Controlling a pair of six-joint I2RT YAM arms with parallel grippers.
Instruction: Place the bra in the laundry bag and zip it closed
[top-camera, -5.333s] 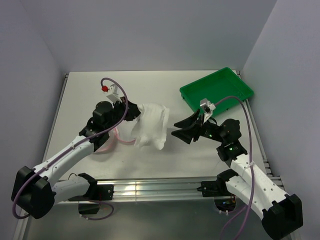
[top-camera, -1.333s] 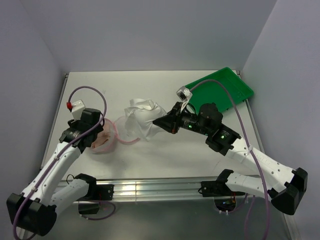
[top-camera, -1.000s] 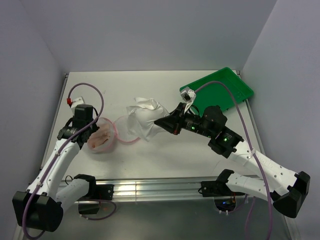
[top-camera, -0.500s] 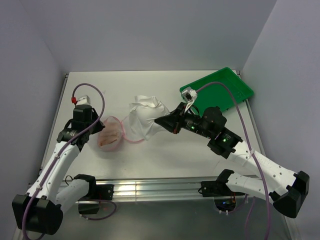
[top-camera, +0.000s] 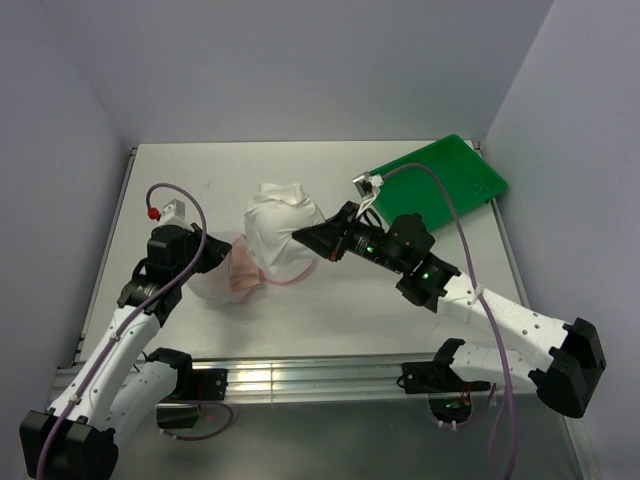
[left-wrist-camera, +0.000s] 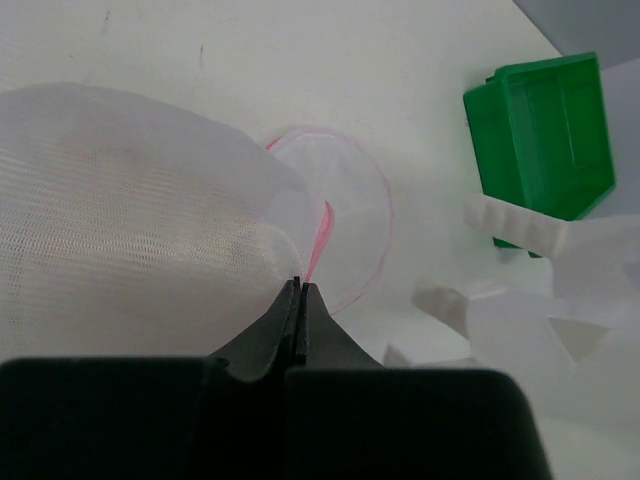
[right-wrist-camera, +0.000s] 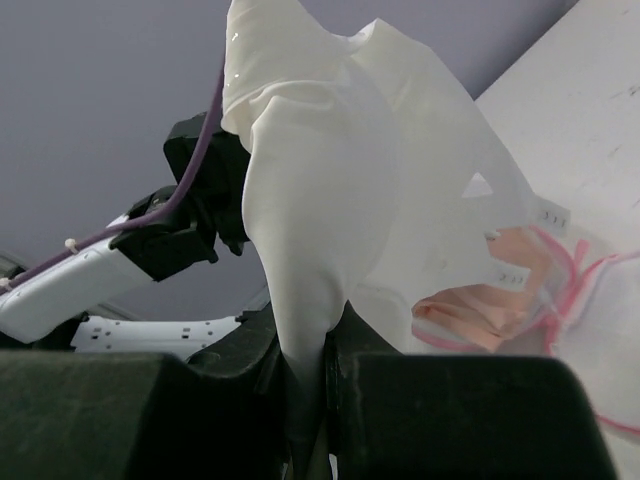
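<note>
The laundry bag (top-camera: 230, 277) is a white mesh pouch with a pink rim, lying at the left of the table. My left gripper (top-camera: 213, 257) is shut on the edge of it. In the left wrist view the pinched jaws of that gripper (left-wrist-camera: 300, 286) meet right where the pink rim (left-wrist-camera: 318, 240) joins the mesh of the bag (left-wrist-camera: 120, 240). The white bra (top-camera: 279, 224) hangs bunched just right of the bag, partly over it, with my right gripper (top-camera: 303, 239) shut on it. From the right wrist the bra (right-wrist-camera: 330, 180) rises out of the closed gripper (right-wrist-camera: 308, 360), and the pinkish bag (right-wrist-camera: 480, 305) lies beyond.
A green plastic tray (top-camera: 478, 160) stands at the back right, also in the left wrist view as the green tray (left-wrist-camera: 545, 130). The right arm reaches leftward across the middle of the table. Grey walls close in the back and sides.
The left gripper has shut on the bag's rim and drawn the bag rightward. The right gripper has carried the bra left, so it now overlaps the bag.
</note>
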